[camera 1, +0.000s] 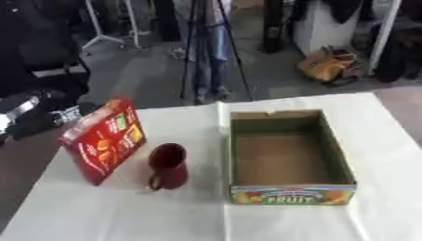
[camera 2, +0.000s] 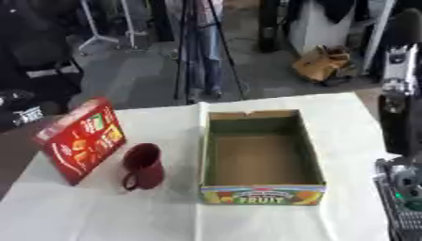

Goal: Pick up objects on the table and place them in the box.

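A red snack box (camera 1: 103, 139) stands tilted on the white table (camera 1: 124, 212) at the left. Just right of it stands an upright dark red mug (camera 1: 167, 165), its handle toward the near side. An open cardboard box (camera 1: 288, 188) with a FRUIT label on its near wall sits in the middle right, and nothing lies inside it. My right arm (camera 2: 401, 108) rises along the right edge of the right eye view. At its upper end, my right hand (camera 2: 402, 193) is a black and silver shape right of the cardboard box. My left hand (camera 1: 70, 113) is a dark shape beyond the table's left corner, behind the snack box.
The tablecloth has a fold line running from the cardboard box's left wall toward the near edge. Past the far table edge are a tripod (camera 1: 206, 56), a tan bag (camera 1: 329, 63) on the floor and dark equipment (camera 1: 33, 61) at the left.
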Available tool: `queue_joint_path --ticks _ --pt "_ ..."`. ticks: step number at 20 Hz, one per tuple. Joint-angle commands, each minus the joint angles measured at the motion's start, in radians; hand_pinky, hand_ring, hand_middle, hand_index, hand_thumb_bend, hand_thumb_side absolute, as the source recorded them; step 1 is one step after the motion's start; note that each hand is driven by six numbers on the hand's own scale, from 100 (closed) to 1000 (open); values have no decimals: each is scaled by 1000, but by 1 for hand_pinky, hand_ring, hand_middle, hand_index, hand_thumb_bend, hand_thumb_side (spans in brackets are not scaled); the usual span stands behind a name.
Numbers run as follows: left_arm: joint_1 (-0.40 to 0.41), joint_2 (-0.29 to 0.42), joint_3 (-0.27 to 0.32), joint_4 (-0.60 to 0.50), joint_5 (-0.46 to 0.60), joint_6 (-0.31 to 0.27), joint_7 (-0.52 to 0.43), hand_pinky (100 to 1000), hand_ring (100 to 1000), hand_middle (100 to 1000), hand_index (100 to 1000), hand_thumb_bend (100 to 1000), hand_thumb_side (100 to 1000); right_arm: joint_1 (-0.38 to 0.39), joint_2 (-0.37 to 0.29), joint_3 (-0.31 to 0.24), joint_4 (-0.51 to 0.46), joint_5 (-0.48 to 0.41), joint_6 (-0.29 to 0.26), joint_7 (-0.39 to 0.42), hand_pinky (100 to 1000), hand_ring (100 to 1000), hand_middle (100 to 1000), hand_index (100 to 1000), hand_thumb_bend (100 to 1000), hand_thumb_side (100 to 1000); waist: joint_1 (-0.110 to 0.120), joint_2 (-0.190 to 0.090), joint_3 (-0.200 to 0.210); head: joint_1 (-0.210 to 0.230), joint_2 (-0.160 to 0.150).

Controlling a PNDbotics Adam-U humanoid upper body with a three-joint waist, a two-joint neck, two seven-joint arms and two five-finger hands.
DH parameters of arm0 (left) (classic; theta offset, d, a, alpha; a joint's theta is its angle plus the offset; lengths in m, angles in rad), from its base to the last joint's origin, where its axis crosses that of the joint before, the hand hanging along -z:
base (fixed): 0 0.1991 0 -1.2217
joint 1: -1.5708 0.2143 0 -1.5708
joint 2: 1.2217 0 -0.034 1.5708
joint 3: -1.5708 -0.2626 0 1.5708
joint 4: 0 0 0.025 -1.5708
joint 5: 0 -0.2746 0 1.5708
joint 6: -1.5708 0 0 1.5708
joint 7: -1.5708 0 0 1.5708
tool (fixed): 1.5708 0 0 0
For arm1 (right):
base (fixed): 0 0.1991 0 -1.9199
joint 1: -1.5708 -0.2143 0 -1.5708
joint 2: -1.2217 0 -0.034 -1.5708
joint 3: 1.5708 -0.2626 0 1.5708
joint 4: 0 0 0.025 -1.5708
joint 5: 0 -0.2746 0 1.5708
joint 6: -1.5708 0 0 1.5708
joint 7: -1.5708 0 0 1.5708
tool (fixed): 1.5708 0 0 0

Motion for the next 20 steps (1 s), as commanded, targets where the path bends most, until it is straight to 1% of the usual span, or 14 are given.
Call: queue_joint_path --ticks 1,7,10,15,20 --pt "-36 33 3 44 -61 -15 -53 1000 1000 1000 1000 873 932 -9 1 3 -17 -1 3 0 964 913 883 878 100 1000 0 -20 -1 5 -13" --pt "-63 18 13 127 -277 -63 -73 1000 1000 1000 1000 869 887 -8 5 5 -17 -5 4 1 964 912 881 874 100 1000 1 -16 -5 6 -18" --pt "-72 9 21 153 -362 -80 -82 1000 1000 1000 1000 868 888 -8 7 5 -17 -6 4 1 965 912 880 873 100 1000 0 -14 -4 7 -17" --pt "-84 -3 34 202 -442 -84 -80 1000 1000 1000 1000 866 884 -10 9 5 -17 -7 6 0 965 911 880 873 100 1000 -3 -10 -7 11 -20" --pt "-94 -18 44 241 -444 -91 -88 1000 1000 1000 1000 873 896 -12 11 5 -17 -8 7 -3 965 911 879 871 100 1000 -7 -7 -9 16 -23"
